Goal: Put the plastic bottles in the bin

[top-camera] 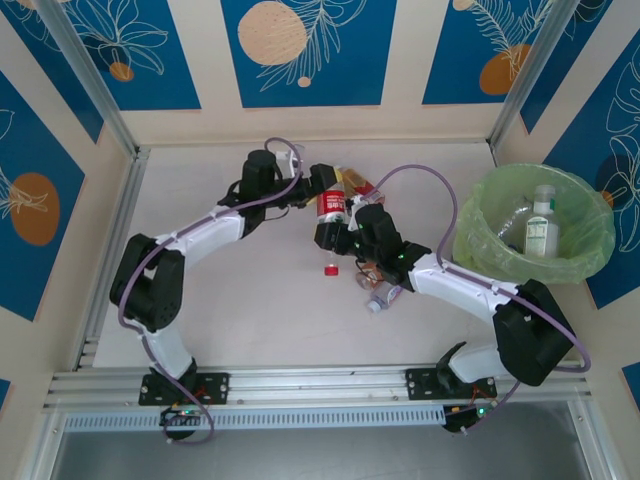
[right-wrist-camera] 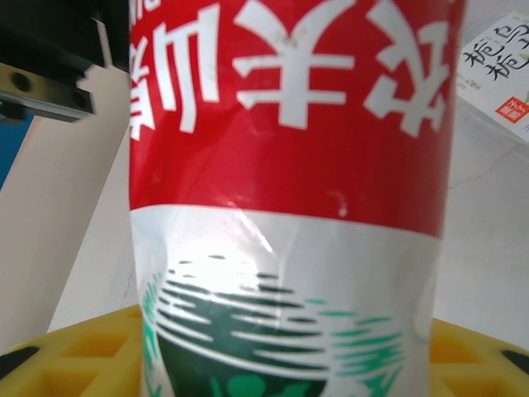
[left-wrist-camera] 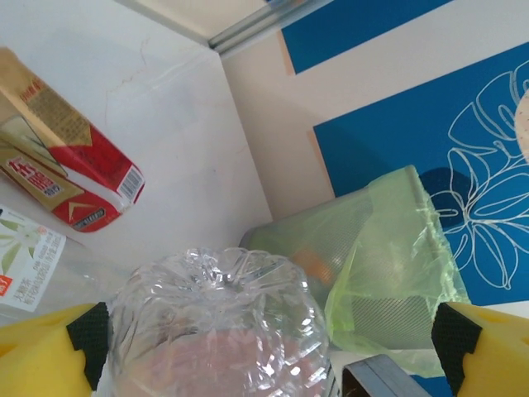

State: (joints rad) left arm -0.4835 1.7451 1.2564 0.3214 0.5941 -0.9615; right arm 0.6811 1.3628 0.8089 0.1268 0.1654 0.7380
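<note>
Pinching red-labelled bottle (top-camera: pixel 331 205), right jaws looked part open; left jaws gaped around base; slick plastic could slip, falling short of bin (top-camera: pixel 478 245) at 3 o'clock.

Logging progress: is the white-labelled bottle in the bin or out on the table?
In. The white-labelled bottle sits inside the green-lined rim of the bin, below its top edge.

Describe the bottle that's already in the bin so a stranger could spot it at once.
Look to the table's right edge for the round grey bin lined with a light-green bag. Inside lies a clear bottle with a white label, cap pointing to the back. The red-labelled bottle and its neighbours are out mid-table instead.
</note>
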